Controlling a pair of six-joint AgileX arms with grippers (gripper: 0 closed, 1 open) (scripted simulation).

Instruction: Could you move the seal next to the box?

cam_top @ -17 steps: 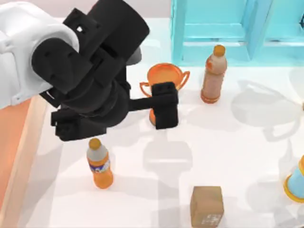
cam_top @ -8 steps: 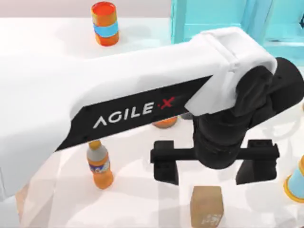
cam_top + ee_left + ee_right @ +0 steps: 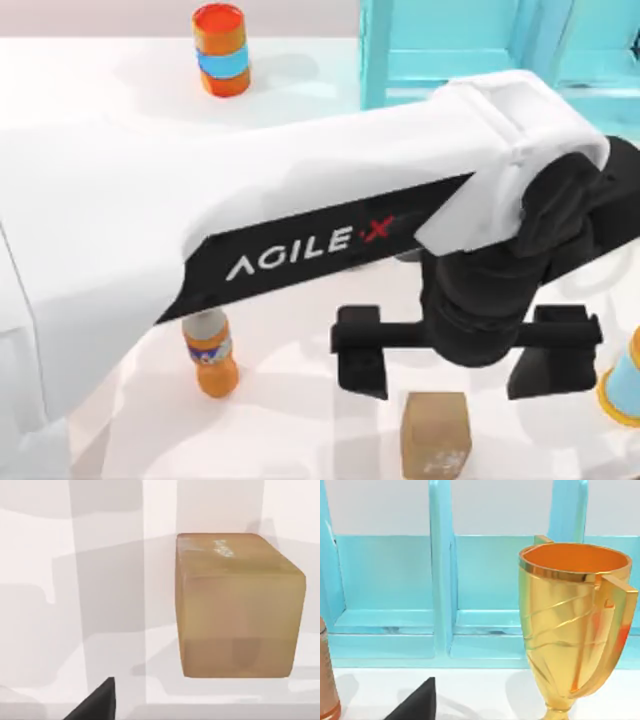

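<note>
The seal [image 3: 436,435] is a tan-brown block with faint white marks, standing near the table's front edge right of centre. My left arm stretches across the table from the left, and my left gripper [image 3: 460,372] hangs open just above and behind the seal, its two black fingers [image 3: 362,352] spread wider than the block. The left wrist view has the seal [image 3: 240,605] close up, apart from the fingers. The box is hidden behind my left arm. My right gripper [image 3: 420,705] is parked facing the cyan frame.
An orange bottle [image 3: 212,355] stands left of the seal. An orange can with a blue band [image 3: 220,45] is at the back. A cyan frame [image 3: 450,50] fills the back right. A gold trophy cup [image 3: 575,625] stands before it. A cyan-and-orange object [image 3: 625,385] sits at the right edge.
My left arm swung from the left side, near the trophy cup, across to the right and forward. Its open gripper now sits over the seal, slightly lower and farther right than half a second ago.
</note>
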